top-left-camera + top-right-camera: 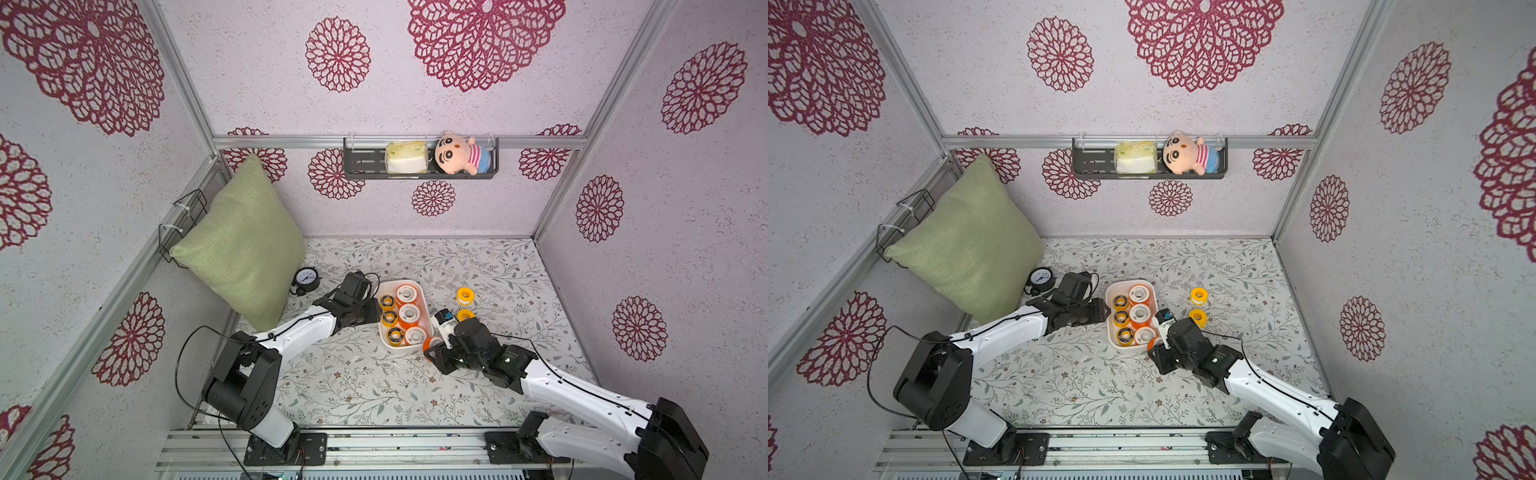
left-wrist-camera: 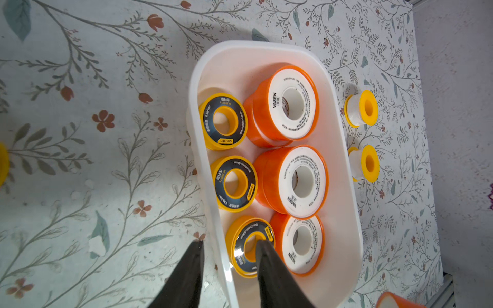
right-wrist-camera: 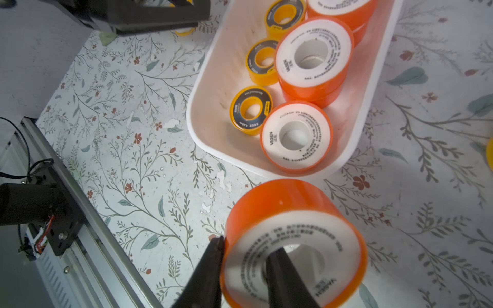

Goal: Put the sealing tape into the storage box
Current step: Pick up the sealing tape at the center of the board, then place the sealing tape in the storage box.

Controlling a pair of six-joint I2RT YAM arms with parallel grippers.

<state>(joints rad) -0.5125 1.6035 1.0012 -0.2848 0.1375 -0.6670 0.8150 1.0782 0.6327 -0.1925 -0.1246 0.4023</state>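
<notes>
The storage box is a white tub holding three yellow black-faced spools and orange white-faced spools of sealing tape. My left gripper is open at the box's left side. One finger is outside the wall and the other finger is above the box. My right gripper is shut on an orange spool just off the box's near right corner, with one finger in its core. Two yellow spools stand on the table right of the box.
A green cushion leans in the back left corner with a black-rimmed gauge beside it. A dark wall shelf holds a tissue pack and a plush doll. An aluminium rail runs along the front. Another yellow spool lies left of the box.
</notes>
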